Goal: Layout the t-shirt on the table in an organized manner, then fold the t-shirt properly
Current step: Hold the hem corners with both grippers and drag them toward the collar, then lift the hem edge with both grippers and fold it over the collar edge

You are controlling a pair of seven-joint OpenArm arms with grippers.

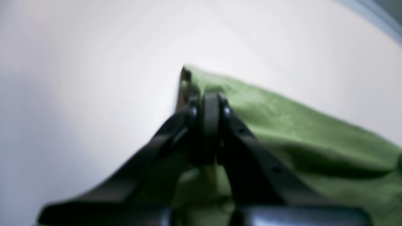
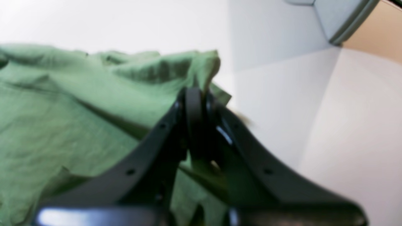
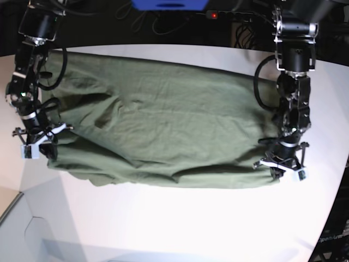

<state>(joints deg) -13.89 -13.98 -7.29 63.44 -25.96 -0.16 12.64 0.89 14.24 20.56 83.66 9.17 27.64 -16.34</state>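
Note:
The olive-green t-shirt point(image 3: 163, 125) lies spread wide across the white table point(image 3: 180, 218), wrinkled, with its near edge doubled over. My left gripper point(image 3: 277, 172) is at the shirt's near right corner in the base view. In the left wrist view the left gripper point(image 1: 209, 103) is shut on a pinch of the t-shirt point(image 1: 298, 131). My right gripper point(image 3: 44, 154) is at the near left corner. The right wrist view shows the right gripper point(image 2: 194, 94) shut on a bunched edge of the t-shirt point(image 2: 62, 119).
Black cables and a blue box point(image 3: 170, 4) sit behind the table's far edge. The table's curved edge point(image 3: 332, 218) runs down the right side. At the lower left the tabletop ends at a corner point(image 3: 13, 210) with a pale surface below.

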